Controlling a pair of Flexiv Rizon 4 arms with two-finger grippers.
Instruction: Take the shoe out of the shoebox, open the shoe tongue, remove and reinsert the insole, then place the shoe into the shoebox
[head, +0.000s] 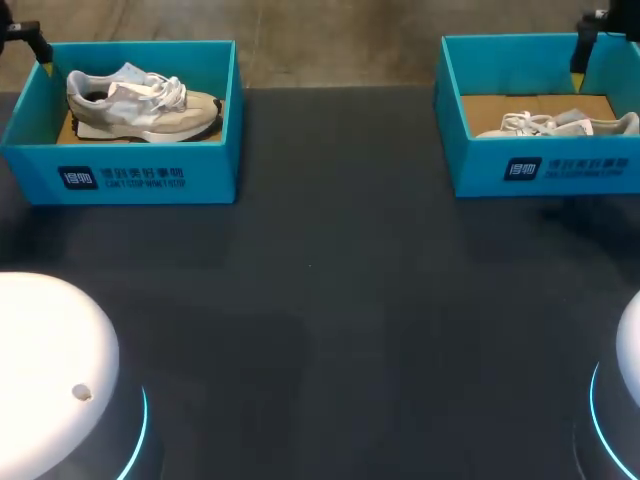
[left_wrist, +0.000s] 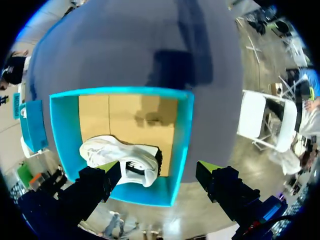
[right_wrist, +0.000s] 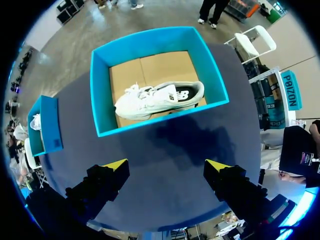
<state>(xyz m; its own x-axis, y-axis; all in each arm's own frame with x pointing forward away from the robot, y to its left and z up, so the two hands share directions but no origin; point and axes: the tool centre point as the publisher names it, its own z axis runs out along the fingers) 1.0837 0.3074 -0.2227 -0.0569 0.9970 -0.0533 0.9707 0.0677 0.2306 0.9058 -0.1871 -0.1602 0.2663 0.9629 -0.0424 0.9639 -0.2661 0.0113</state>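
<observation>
My left gripper (left_wrist: 157, 168) hung wide open with nothing between its yellow tips, poised over the far wall of the left shoebox (head: 150, 178), just above the heel end of the beige-and-grey sneaker (head: 140, 100) that sat inside that box, sole down on the brown cardboard floor and close to its back wall. I judged the sneaker light and easy to lift. Its mesh upper would be soft enough to cave under a squeeze, while the sole and heel counter would be the stiff parts. I therefore judged the padded heel collar the best hold, one finger inside the opening and one behind the heel. The white laces lay loose over the tongue and looked likely to snag a fingertip, and the tongue itself looked limp. The insole was hidden inside the shoe. I expected it to be thin and floppy, needing a pinch at its heel edge. The cardboard box looked light too, so it might slide or rise with the shoe. Well apart from the left shoebox, across the dark table (head: 330, 300), stood the right shoebox (head: 560, 170) with a white sneaker (head: 560, 124) in it. My right gripper (right_wrist: 166, 166) hovered near that one, likewise spread and empty.
</observation>
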